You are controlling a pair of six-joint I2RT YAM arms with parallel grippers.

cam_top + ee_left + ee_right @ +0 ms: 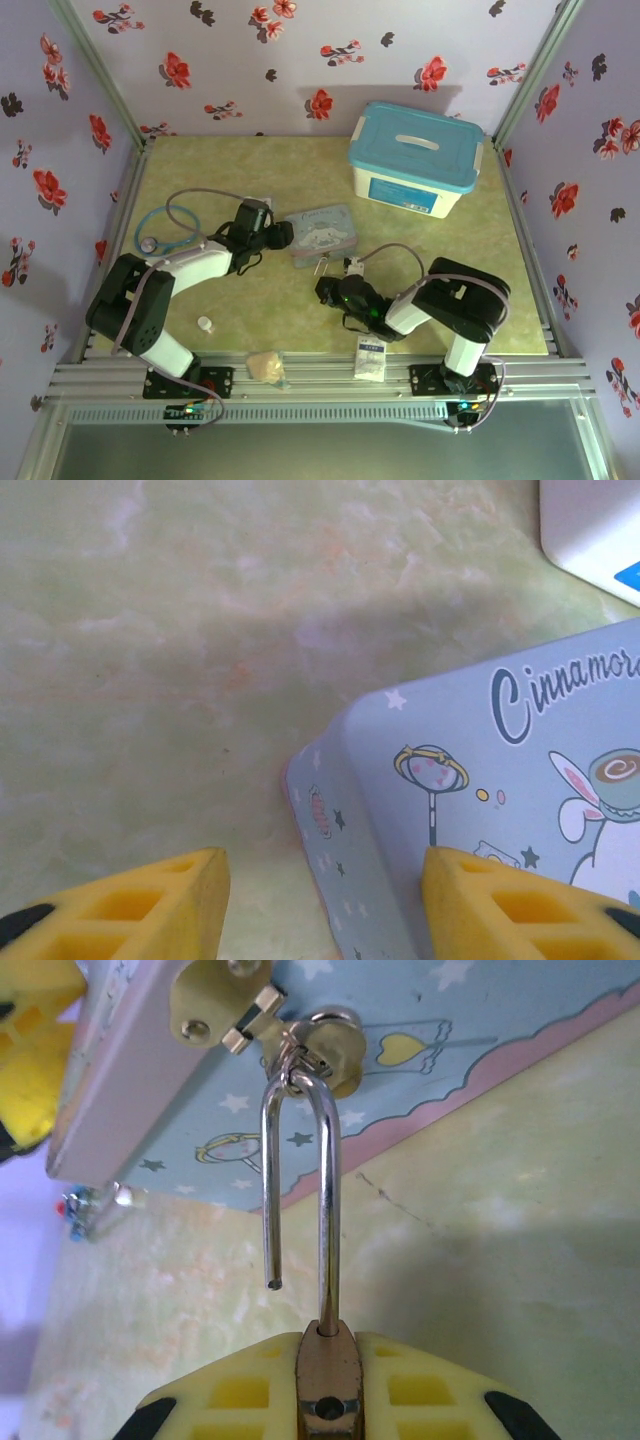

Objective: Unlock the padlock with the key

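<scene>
Right hand (325, 1355) clamps the padlock (328, 1260), hiding most of its body.

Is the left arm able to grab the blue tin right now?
Probably yes. The left gripper is open, its fingers look set on either side of the tin's corner, and nothing sits between them.
</scene>
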